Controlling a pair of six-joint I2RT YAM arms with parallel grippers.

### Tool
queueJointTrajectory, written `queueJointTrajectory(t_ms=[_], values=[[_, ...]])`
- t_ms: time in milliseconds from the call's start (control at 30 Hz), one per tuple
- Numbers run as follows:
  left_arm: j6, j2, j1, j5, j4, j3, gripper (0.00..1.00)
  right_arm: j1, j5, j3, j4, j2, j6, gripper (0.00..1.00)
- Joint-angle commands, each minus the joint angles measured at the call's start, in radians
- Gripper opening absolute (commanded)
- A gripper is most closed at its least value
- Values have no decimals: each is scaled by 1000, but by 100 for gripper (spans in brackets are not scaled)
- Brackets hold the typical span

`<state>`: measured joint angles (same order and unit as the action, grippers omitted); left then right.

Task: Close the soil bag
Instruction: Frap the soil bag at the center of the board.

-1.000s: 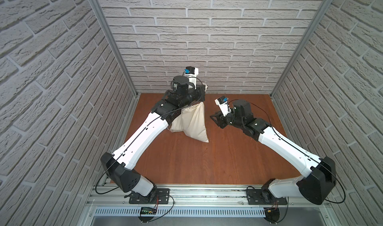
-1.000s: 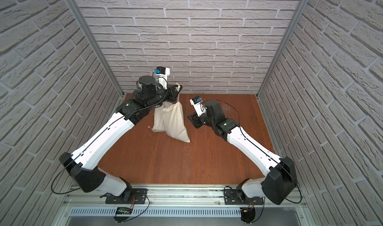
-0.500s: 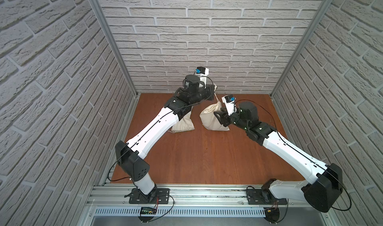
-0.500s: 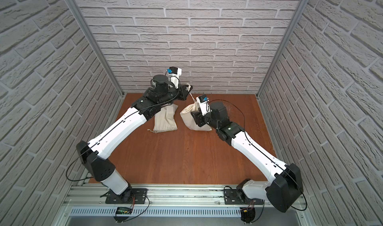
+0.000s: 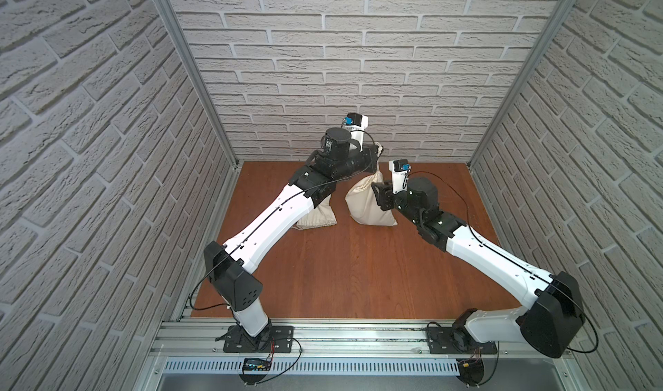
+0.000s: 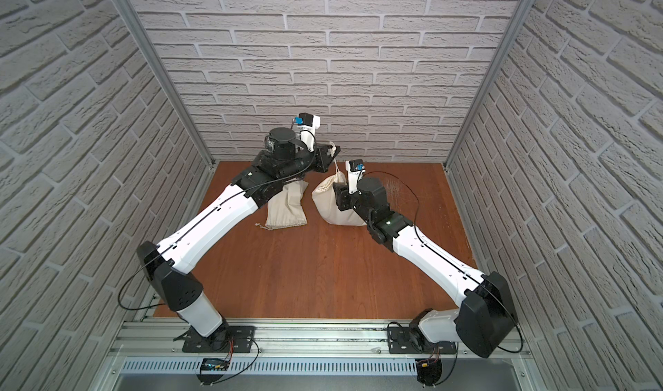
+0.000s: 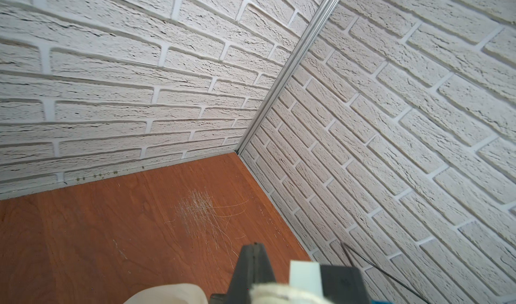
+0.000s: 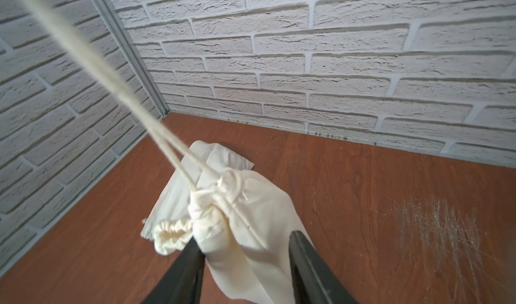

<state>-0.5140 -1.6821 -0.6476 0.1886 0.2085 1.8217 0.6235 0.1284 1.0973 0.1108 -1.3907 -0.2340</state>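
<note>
When counted from large to small: one worktop [image 5: 358, 281], two cloth bags, one drawstring [image 8: 111, 76]. Soil bag [image 5: 364, 206] plump near the back wall, neck uppermost; flat bag [image 5: 319, 217] beside it, half under the left arm. Left claw [image 5: 376, 152] above the neck, clamped on the taut drawstring. Right claw [image 8: 245, 238] nearer, bag straight ahead between its parted jaws, one finger [image 8: 192, 249] touching cloth.

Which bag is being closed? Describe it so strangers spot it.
Near the back wall, two cream bags lie on the wooden floor. The soil bag is the plump one at the right gripper, drawstring pulled taut; the other bag lies flat.
</note>
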Motion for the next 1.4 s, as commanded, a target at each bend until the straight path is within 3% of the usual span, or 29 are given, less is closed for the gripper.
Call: queueJointTrajectory(t_ms=[0, 100, 167, 333, 500, 733, 867, 1000, 1367], values=[[-11, 16, -3, 21, -91, 49, 0, -22, 49, 22, 52, -113, 14, 33], [-14, 51, 4, 28, -99, 62, 0, -71, 14, -21, 82, -220, -8, 17], [-13, 79, 22, 32, -88, 81, 0, -104, -1, -59, 98, -283, -19, 14], [-25, 142, 94, 29, -68, 119, 0, -173, -60, -111, 100, -353, -59, 13], [-27, 226, 150, 6, -67, 82, 0, -235, -108, -5, -49, -384, 2, 13], [7, 285, 100, 23, -62, -62, 0, -275, -292, 162, -183, -353, 185, 15], [18, 236, 6, 8, -115, -161, 0, -266, -388, 136, -119, -302, 131, 18], [-41, 126, -27, 22, -165, -182, 0, -236, -387, 31, -6, -213, 84, 28], [-79, -84, -90, 57, -172, -28, 0, -212, -337, -202, 32, 146, 54, 56]])
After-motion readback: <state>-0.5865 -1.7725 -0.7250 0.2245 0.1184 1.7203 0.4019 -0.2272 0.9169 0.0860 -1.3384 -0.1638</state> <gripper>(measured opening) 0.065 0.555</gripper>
